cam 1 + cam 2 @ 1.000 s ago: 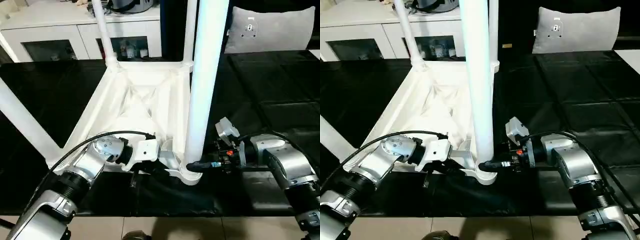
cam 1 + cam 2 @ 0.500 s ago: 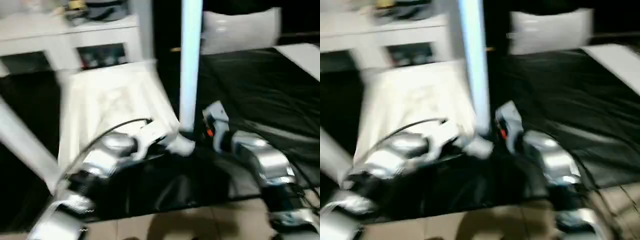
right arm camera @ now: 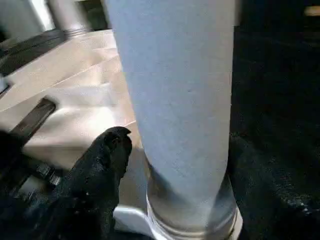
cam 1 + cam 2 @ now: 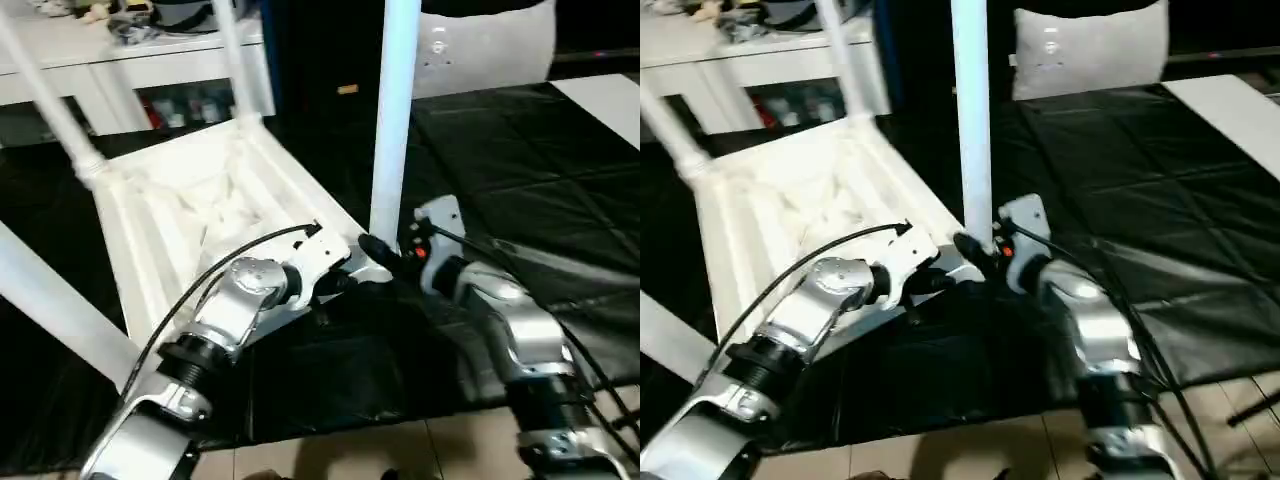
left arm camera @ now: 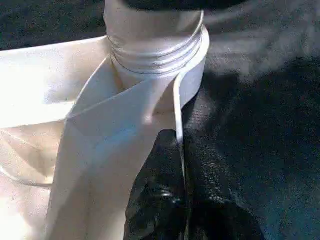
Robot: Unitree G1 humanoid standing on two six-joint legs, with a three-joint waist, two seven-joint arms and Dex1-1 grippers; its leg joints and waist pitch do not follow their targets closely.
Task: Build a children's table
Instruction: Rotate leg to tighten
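Note:
The white tabletop (image 4: pixel 190 200) lies upside down on the black mat, ribbed underside up, with legs standing in its corner sockets. The nearest leg (image 4: pixel 392 120) rises from the near corner socket (image 5: pixel 155 45). My left gripper (image 5: pixel 179 137) is shut on the tabletop's thin rim just beside that socket; it also appears in the head view as the left gripper (image 4: pixel 343 280). My right gripper (image 4: pixel 378 247) is at the base of that nearest leg (image 3: pixel 175 100), with one black finger (image 3: pixel 107 160) beside it.
Three more legs stand up: far left (image 4: pixel 50 100), far middle (image 4: pixel 232 60), near left (image 4: pixel 50 300). A grey cushion (image 4: pixel 490 45) leans at the back right, a white cabinet (image 4: pixel 130 65) behind. The mat's front edge meets tiled floor (image 4: pixel 350 455).
The whole view has swung and tilted, and the table itself has been turned on the mat. My left gripper keeps the same hold at the near corner as before.

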